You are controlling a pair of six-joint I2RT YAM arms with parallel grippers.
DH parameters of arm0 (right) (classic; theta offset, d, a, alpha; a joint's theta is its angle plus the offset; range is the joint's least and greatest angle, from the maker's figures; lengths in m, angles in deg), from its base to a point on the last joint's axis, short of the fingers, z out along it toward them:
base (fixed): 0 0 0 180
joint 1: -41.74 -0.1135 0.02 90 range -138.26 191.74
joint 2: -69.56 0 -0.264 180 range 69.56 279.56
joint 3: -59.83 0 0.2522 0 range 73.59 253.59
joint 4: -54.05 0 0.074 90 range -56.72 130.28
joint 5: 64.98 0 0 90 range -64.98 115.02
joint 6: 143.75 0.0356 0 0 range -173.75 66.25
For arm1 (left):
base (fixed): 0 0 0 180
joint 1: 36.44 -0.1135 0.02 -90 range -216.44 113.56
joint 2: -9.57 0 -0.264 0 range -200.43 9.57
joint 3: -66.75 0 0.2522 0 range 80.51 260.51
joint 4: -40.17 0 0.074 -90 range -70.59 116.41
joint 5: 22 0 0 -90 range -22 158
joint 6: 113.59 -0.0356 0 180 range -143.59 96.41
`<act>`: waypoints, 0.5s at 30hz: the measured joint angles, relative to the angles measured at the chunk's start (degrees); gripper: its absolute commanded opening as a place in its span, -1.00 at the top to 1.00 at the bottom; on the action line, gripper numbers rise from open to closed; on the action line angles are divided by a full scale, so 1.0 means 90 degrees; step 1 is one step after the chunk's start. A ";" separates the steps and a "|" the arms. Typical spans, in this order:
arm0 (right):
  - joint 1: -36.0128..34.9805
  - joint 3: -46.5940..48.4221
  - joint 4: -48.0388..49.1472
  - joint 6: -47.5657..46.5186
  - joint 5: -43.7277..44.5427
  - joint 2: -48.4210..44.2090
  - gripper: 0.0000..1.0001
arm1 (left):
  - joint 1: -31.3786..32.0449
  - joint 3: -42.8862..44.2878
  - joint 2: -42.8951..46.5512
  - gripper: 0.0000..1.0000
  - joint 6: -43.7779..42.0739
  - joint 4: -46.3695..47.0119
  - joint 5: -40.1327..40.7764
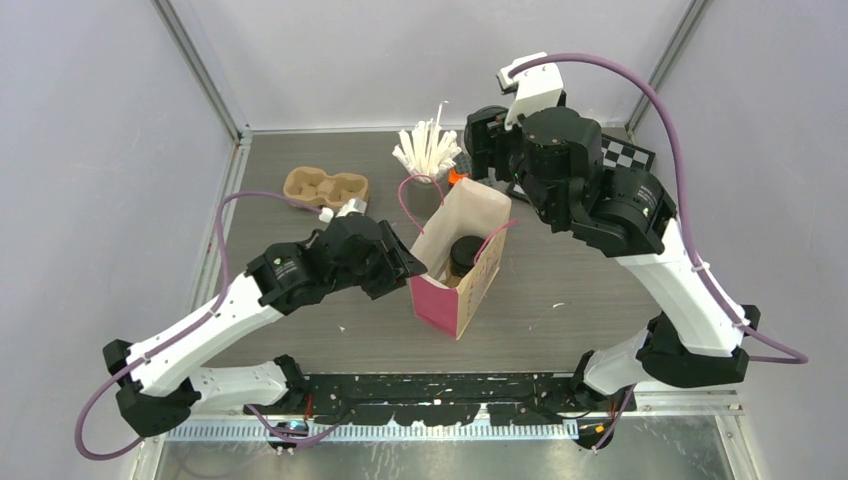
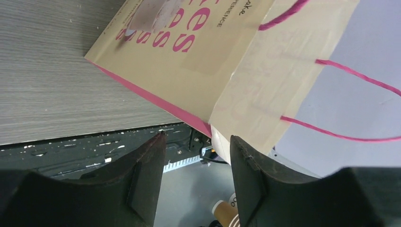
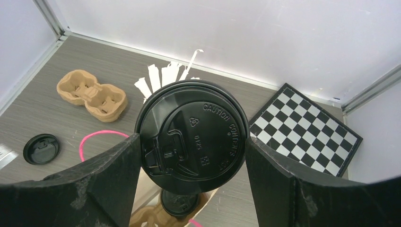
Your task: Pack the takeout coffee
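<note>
From above, the paper bag (image 1: 455, 285) stood open mid-desk (image 1: 580, 290) with the first cup (image 1: 463, 254) already down inside. The left fingers (image 1: 400, 262) sat at its rim, likely to steady it. Left wrist: those fingers stood apart, gripping nothing, the bag's edge just past their tips. Right wrist: the right fingers (image 3: 265, 170) clamped the second cup (image 3: 194, 127) by its sides, lid up, directly over the bag's mouth, seemingly lined up to go in beside the first.

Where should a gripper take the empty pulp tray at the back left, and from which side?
Across the narrow waist between its two wells, coming straight down. The pulp tray lies flat, wells up, and the waist looks like its slimmest span to pinch.
</note>
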 measured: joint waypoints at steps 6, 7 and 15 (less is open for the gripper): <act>0.0000 -0.0500 -0.0182 0.0185 -0.0126 -0.0413 -0.51 | 0.0000 0.0425 -0.0610 0.20 -0.0461 -0.0199 -0.0002; 0.0000 -0.0568 -0.0223 0.0219 -0.0177 -0.0476 -0.51 | 0.0000 0.0510 -0.0661 0.28 -0.0542 -0.0238 0.0027; 0.0000 -0.0687 -0.0988 0.0811 -0.0452 -0.0755 -0.51 | -0.0452 0.0746 -0.0328 0.95 -0.1838 -0.0537 0.0202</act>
